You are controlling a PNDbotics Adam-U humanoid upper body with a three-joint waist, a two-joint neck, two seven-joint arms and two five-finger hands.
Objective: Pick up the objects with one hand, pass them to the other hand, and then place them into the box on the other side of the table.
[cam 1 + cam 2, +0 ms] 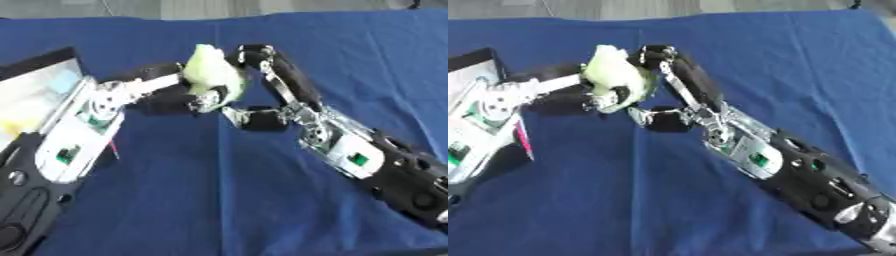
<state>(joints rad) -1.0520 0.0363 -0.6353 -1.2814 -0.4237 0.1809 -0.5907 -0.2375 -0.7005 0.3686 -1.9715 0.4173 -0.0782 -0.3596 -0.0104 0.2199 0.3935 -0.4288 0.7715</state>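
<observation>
While handed over, pale-green object (210, 72) (both hands' fingers (206, 100) curled)

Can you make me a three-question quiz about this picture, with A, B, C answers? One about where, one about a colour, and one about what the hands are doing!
1. Where is the box?
A. At the table's left edge
B. At the right edge
C. In the middle

2. What colour is the cloth on the table?
A. Red
B. Blue
C. White

3. What is happening to the pale green object?
A. It lies alone on the cloth
B. Both hands meet at it above the cloth
C. It sits in the box

Answers:
1 A: the box shows at the left edge.
2 B: the cloth is blue.
3 B: the pale green object is off the cloth, with the left hand curled round it and the right hand touching its other side.
</observation>
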